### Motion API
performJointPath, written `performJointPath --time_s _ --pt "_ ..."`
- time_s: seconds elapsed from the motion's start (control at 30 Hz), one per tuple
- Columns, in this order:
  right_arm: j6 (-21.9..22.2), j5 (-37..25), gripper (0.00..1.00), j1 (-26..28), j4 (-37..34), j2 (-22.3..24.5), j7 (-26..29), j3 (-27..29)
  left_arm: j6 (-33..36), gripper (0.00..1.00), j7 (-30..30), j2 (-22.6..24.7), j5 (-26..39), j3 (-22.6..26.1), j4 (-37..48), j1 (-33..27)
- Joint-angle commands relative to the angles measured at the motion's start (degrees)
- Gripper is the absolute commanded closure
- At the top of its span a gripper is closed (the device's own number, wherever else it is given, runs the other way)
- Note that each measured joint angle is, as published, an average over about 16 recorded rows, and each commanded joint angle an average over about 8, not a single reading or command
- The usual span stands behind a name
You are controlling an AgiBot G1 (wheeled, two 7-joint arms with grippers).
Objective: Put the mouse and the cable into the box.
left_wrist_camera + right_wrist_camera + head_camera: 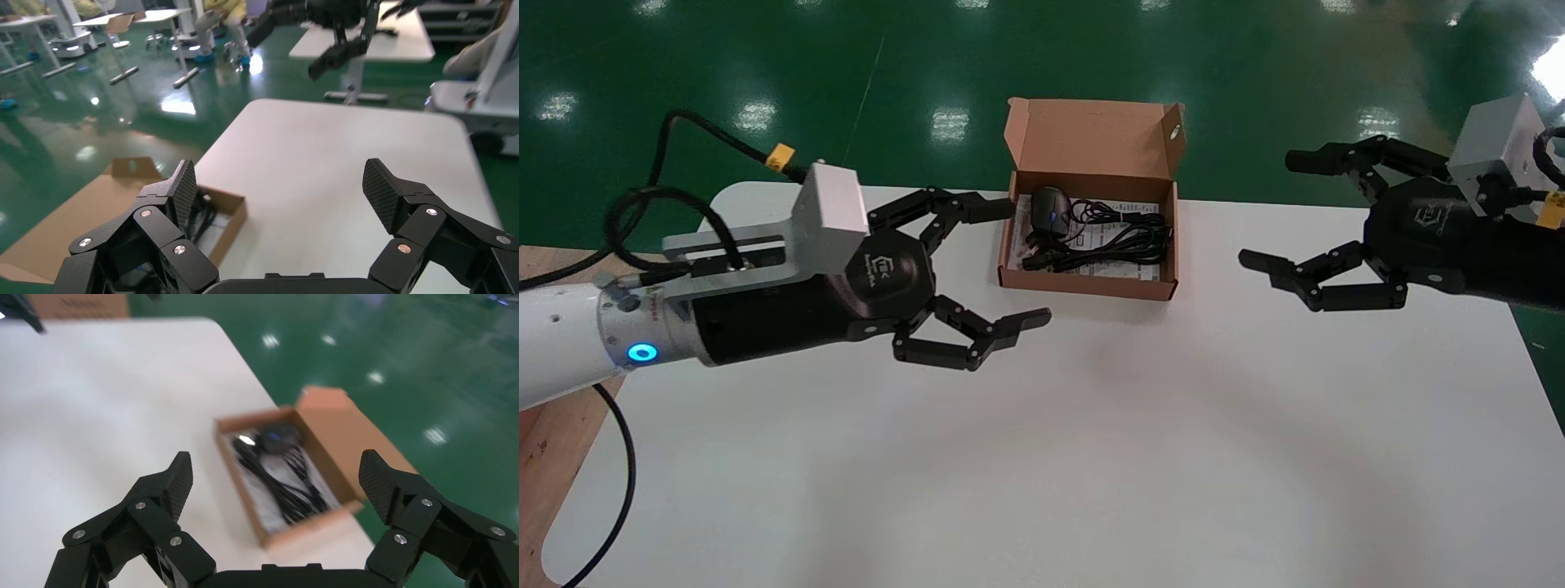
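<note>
An open brown cardboard box point(1088, 285) stands near the table's far edge with its lid up. Inside it lie a black mouse point(1049, 211) at the left end and a bundled black cable point(1115, 238) over a printed sheet. The right wrist view shows the box point(306, 531), mouse point(276, 438) and cable point(278, 481) too. My left gripper point(1013, 261) hovers open just left of the box, empty. To the box's right my right gripper point(1275, 208) is open and empty as well. In the left wrist view the box's corner point(235, 211) shows beside one finger.
The white table point(1050, 457) stretches wide in front of the box. Its far edge runs right behind the box, with green floor point(928, 57) beyond. A wooden surface point(552, 425) borders the table on the left.
</note>
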Motion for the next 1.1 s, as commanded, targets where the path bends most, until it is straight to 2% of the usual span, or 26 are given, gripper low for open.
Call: performJointPath --time_s 0.03,0.5,0.7,0.87,1.1 --pt "-0.8 1.7 0.0 -1.9 2.5 0.3 1.6 0.8 1.5 0.0 -1.9 -1.4 -0.7 -1.6 -1.7 1.2" --pt "-6.1 14.0 0.0 -15.1 19.7 2.2 12.6 6.7 12.2 0.0 -15.0 -11.6 -5.4 -12.8 -13.3 9.7" --pt "-8.0 18.3 0.0 -19.9 25.8 2.9 16.5 8.7 15.5 0.0 -18.8 -14.7 -6.8 -16.3 -16.9 12.2" --pt "-8.7 20.1 0.0 -21.7 28.0 3.2 17.6 9.5 16.5 0.0 -19.6 -15.5 -7.1 -17.3 -17.9 12.8" --pt "-8.4 19.4 0.0 -21.0 27.1 3.1 17.1 9.3 16.0 0.0 -19.2 -15.0 -7.1 -16.8 -17.3 12.5"
